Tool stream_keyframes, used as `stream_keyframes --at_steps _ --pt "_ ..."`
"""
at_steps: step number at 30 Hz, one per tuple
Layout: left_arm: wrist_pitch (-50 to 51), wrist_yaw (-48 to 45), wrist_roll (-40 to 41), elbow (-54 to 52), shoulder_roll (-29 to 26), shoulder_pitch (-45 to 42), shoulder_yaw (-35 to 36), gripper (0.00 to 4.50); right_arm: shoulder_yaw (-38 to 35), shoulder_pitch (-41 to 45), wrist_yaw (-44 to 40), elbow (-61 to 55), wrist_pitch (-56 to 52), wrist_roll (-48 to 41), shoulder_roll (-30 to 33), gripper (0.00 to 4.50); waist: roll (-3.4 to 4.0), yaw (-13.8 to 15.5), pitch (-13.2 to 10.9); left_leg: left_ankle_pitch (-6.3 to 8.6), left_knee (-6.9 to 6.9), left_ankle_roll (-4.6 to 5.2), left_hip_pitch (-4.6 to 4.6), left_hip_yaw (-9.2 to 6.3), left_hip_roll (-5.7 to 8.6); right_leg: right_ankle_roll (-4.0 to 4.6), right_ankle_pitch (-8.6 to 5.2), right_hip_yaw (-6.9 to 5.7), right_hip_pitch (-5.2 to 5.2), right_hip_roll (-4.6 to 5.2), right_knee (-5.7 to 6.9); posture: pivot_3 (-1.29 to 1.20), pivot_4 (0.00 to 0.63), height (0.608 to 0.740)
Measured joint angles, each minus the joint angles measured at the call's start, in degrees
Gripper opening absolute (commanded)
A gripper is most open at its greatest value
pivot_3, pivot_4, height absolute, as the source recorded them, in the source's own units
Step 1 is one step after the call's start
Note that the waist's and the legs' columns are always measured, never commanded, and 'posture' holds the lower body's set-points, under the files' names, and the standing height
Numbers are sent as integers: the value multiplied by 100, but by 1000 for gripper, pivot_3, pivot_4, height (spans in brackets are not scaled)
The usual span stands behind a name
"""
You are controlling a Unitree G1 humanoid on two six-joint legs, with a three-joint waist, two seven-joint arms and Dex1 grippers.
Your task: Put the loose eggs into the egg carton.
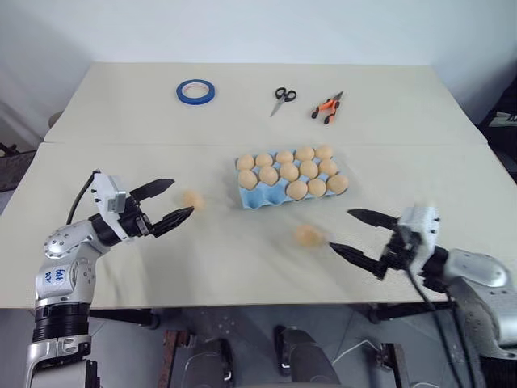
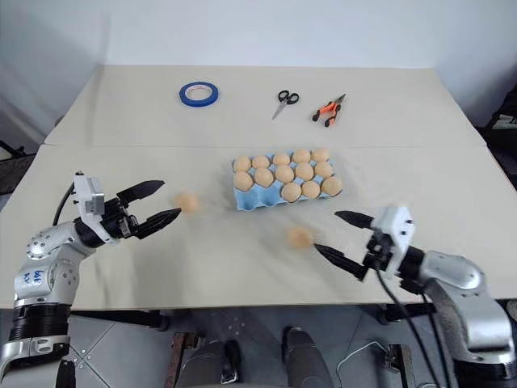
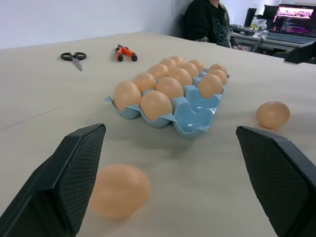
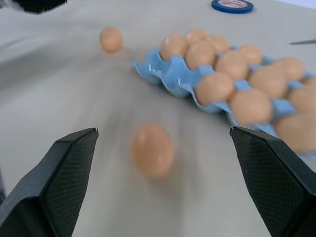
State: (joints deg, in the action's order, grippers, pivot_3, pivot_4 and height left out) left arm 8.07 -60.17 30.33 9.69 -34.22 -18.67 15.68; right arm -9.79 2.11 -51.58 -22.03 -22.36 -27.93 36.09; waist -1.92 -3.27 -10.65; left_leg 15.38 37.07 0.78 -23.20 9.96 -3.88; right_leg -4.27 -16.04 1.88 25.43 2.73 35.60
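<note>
on the table (image 1: 121,121), two loose eggs (image 1: 307,235), thirteen in the egg carton (image 1: 250,198); both claws spread wide, empty.

surface (image 1: 121,283): pale beige | middle: egg carton (image 1: 262,198) | two loose eggs: one (image 1: 192,199) left of carton, one (image 1: 307,235) nearer | far side: blue tape roll (image 1: 196,91), scissors (image 1: 282,98), orange-handled pliers (image 1: 327,107)

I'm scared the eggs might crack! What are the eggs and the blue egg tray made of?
The loose eggs look smooth, matt and evenly tan-orange, all alike. They could be real shell or plastic; the look leaves it open. The egg carton looks like moulded plastic: thin, even light-blue walls with a soft sheen on the cup edges, though painted pulp can't be ruled out.
</note>
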Motion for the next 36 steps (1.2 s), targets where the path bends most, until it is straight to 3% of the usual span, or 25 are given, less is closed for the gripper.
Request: stream_keyframes --at_steps 2,12,15,20,24,29,36 --pt "31 -20 1 -2 -1 11 -2 4500 344 62 118 83 -7 206 -88 4475 0 17 0 1 -2 -1 -2 -2 2 54 -31 -1 0 4 0 0 150 740" --pt "66 -70 1 -46 18 11 -57 4500 1241 768 451 1159 -2 945 -334 4475 -1 12 1 1 7 2 -2 5 5 12 -7 -6 1 -1 10 0 150 740" --pt "72 -64 1 -93 29 29 -58 4500 1285 876 518 1356 28 1075 -376 3922 -1 5 1 1 6 2 -1 5 4 -16 9 -6 2 -3 12 0 150 740" --pt "81 -55 2 -218 30 91 -57 4500 1310 923 490 1376 114 1083 -421 2120 -1 7 1 0 6 0 -1 5 1 -19 10 -7 3 -7 12 0 150 740" --pt "81 -40 2 -218 30 98 -56 4500 1293 995 489 1365 103 1060 -421 1162 -1 6 1 -1 9 0 -1 5 2 -20 11 -6 3 -6 15 0 150 740" --pt "78 -35 2 -219 40 107 -49 4500 1040 1370 651 1014 -242 747 -430 1053 -1 -7 1 -2 11 -2 0 5 1 -20 11 -4 4 -6 21 0 150 740" --pt "57 43 2 -222 134 125 -47 4500 1138 2766 1192 1110 -1160 650 -740 1053 -2 -14 1 -8 5 -11 0 -1 -3 -14 8 -10 9 -6 27 0 150 740"
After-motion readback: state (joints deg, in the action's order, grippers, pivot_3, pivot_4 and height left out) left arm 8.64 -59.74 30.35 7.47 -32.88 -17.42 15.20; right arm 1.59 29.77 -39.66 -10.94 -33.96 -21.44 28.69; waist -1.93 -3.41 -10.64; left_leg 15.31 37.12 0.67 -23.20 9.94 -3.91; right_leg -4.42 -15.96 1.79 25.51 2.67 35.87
